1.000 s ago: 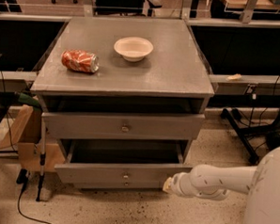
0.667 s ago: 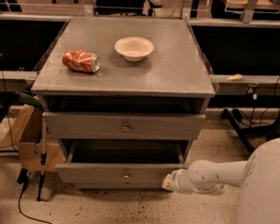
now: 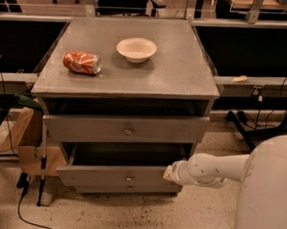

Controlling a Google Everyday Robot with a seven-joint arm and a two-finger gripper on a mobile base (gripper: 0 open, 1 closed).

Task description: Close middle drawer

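The grey cabinet point(image 3: 126, 82) has its middle drawer point(image 3: 97, 175) pulled out, a low flat front with a small dull knob point(image 3: 128, 178); its dark inside shows above the front. The taller drawer above point(image 3: 85, 128), with a shinier brass knob point(image 3: 128, 131), also stands slightly out. My gripper point(image 3: 168, 173) is at the end of the white arm point(image 3: 208, 170), right at the right end of the middle drawer's front panel.
A crushed red can point(image 3: 82, 62) and a white bowl point(image 3: 136, 49) sit on the cabinet top. A cardboard box point(image 3: 28, 141) and a thin pole point(image 3: 42, 164) stand at the left. A black cable point(image 3: 23, 204) lies on the floor. My white body point(image 3: 267, 195) fills the lower right.
My arm has shifted slightly to the left, bringing the gripper closer against the right end of the middle drawer's front. The drawer stays pulled out about as far as before.
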